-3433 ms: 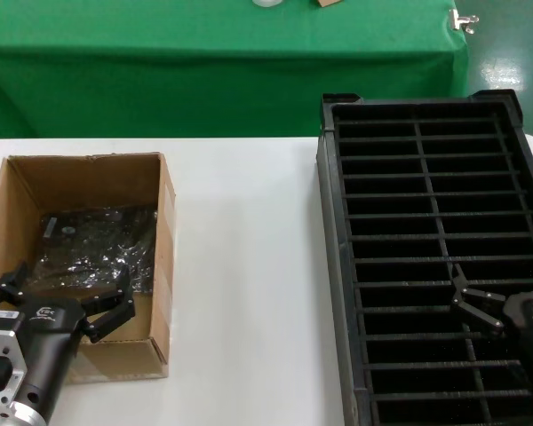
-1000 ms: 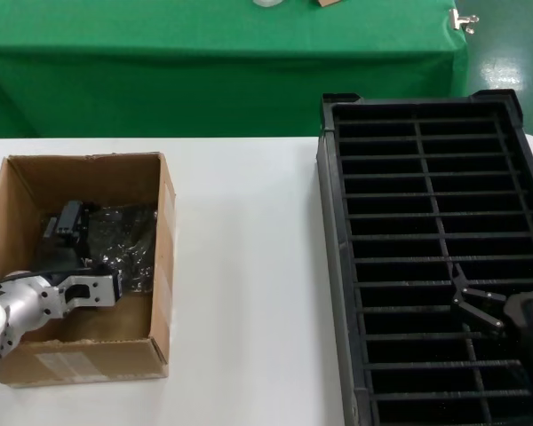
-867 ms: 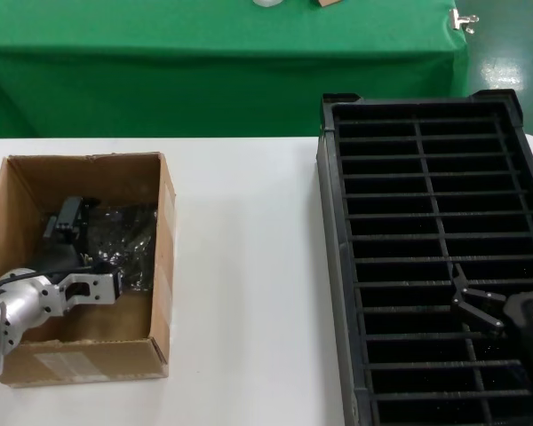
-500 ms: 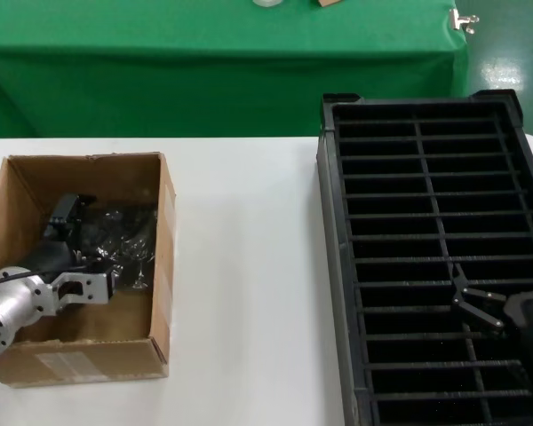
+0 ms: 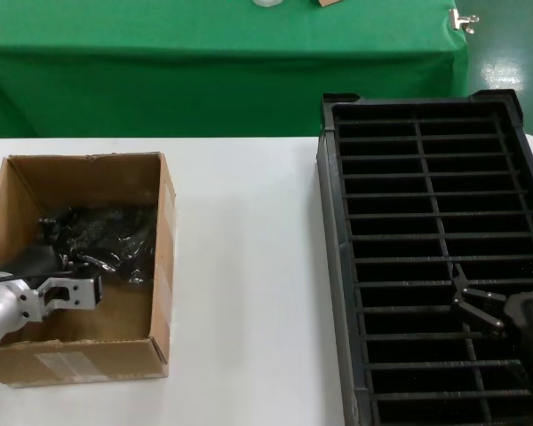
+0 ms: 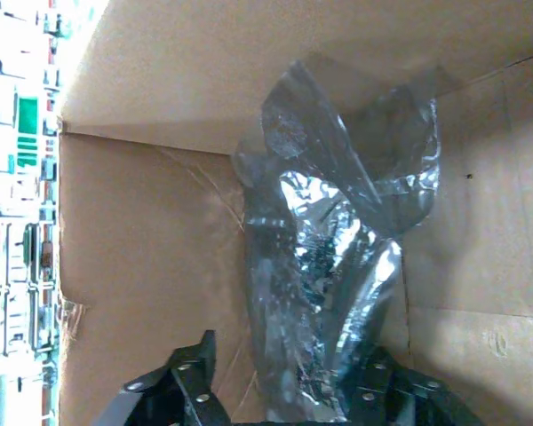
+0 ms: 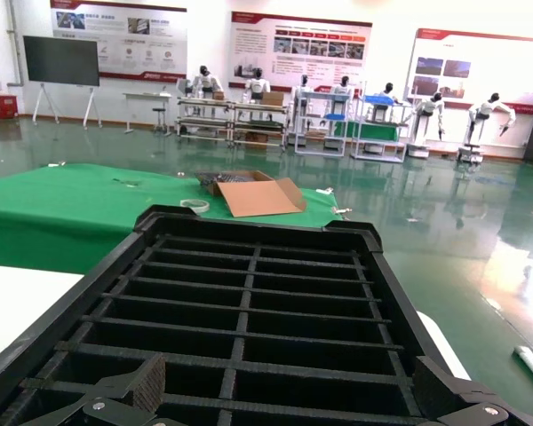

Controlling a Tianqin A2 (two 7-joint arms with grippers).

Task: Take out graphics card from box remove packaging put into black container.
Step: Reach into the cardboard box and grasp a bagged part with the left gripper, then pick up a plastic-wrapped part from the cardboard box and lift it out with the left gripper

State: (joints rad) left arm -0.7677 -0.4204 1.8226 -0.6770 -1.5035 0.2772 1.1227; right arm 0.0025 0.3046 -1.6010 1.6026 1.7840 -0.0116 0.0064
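Cardboard box (image 5: 164,257) on white desk (image 5: 249,266): left gripper (image 5: 58,266) inside, jaws closing around crinkled packaging (image 6: 338,257); right gripper (image 5: 471,306) over black container (image 5: 426,177), jaws spread

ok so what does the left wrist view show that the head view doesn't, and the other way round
Only the left wrist view shows the packaging close up: crinkled and shiny, rising from between the left claw fingers, which are still closing on it.

Of the two, only the head view shows the black container, the right claw open over its slots, the white table and the green cloth behind.

Both show the box with the bagged graphics card inside.
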